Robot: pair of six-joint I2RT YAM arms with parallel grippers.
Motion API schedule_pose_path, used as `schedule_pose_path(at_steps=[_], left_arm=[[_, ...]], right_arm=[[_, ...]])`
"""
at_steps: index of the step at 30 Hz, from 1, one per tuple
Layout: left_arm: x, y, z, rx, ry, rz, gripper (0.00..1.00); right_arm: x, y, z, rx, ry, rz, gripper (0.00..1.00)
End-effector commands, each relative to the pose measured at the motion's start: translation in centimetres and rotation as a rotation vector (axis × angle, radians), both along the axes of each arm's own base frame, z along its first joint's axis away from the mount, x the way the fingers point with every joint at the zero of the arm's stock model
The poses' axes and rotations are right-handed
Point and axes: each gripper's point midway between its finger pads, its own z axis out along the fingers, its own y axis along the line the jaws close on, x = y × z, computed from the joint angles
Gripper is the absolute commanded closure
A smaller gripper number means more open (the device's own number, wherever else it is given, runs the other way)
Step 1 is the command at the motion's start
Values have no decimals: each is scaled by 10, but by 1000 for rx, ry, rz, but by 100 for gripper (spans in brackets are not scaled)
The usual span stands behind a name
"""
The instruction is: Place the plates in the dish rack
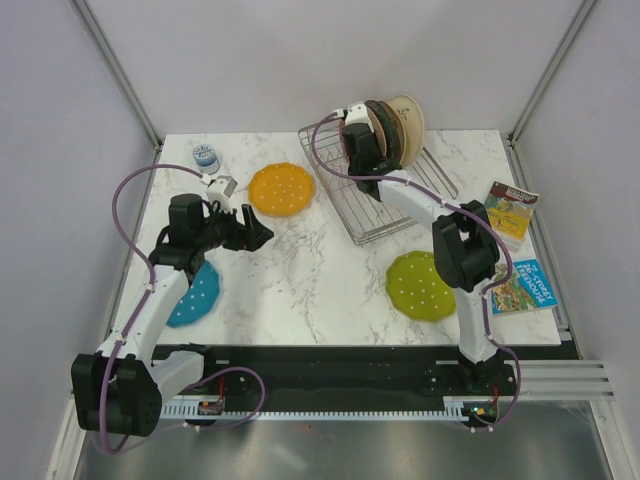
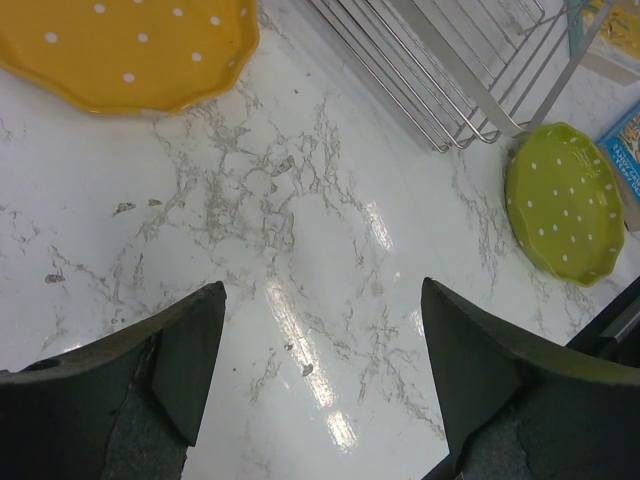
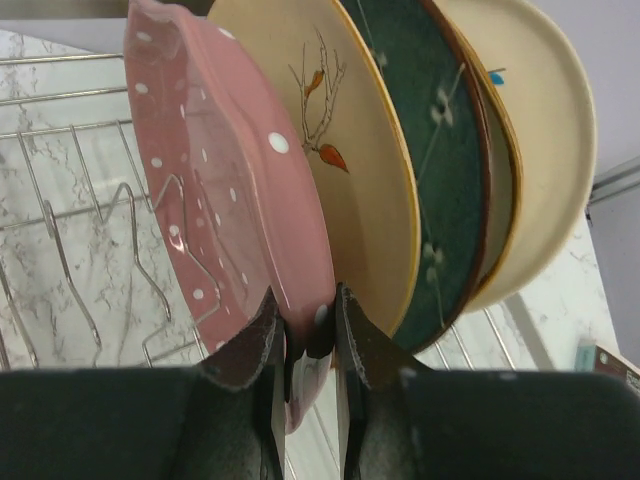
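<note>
My right gripper point(image 3: 310, 330) is shut on the rim of the pink dotted plate point(image 3: 230, 190) and holds it upright over the back of the silver wire dish rack point(image 3: 70, 200), beside a beige plate point(image 3: 350, 170). In the top view this gripper point(image 1: 357, 125) is at the rack's point(image 1: 400, 200) far end. My left gripper point(image 2: 322, 295) is open and empty above bare marble; it shows in the top view point(image 1: 255, 235) too. The orange plate point(image 1: 281, 188) lies flat beyond it. The blue plate point(image 1: 195, 295) lies partly under my left arm. The lime green plate point(image 1: 421, 285) lies front right.
Beige, dark green point(image 3: 440, 170) and cream point(image 3: 540, 150) plates stand in the rack behind the pink one. Two colourful books point(image 1: 510, 210) point(image 1: 522, 285) lie at the right edge. A small blue-and-white jar point(image 1: 206, 157) sits back left.
</note>
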Motion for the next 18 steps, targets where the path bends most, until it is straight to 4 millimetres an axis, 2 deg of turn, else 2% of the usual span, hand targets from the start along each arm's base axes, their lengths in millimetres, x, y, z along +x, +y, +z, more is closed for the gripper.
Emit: schedule_pose_path(at_steps=[1, 4, 5, 7, 8, 9, 10, 11, 12, 14, 15, 16, 18], left_arm=[[2, 0, 6, -13, -22, 9, 14], [1, 0, 5, -13, -21, 12, 14], [1, 0, 5, -14, -17, 11, 14], [1, 0, 4, -15, -15, 14, 14], [1, 0, 5, -14, -18, 13, 14], [1, 0, 5, -13, -20, 14, 14], [2, 2, 5, -8, -21, 23, 14], [3, 3, 6, -2, -26, 30, 14], [5, 5, 6, 4, -31, 40, 14], [11, 13, 7, 33, -43, 79, 14], [12, 16, 6, 47, -41, 93, 13], [16, 25, 6, 80, -50, 131, 13], [26, 43, 17, 115, -74, 196, 12]], right_arm=[[1, 16, -1, 43, -23, 22, 100], [4, 17, 0, 41, -31, 22, 98], [4, 17, 0, 34, -31, 24, 82], [5, 17, 7, 36, -44, 25, 61], [5, 17, 12, 34, -50, 30, 33], [4, 18, 16, 34, -54, 41, 14], [1, 21, 28, 43, -68, 66, 2], [-1, 21, 36, 47, -72, 79, 2], [-5, 21, 54, 54, -92, 93, 2], [-14, 24, 69, 56, -86, 130, 2], [-20, 21, 92, 71, -110, 136, 2], [-27, 20, 98, 73, -103, 145, 2], [-38, 19, 109, 88, -95, 172, 2]])
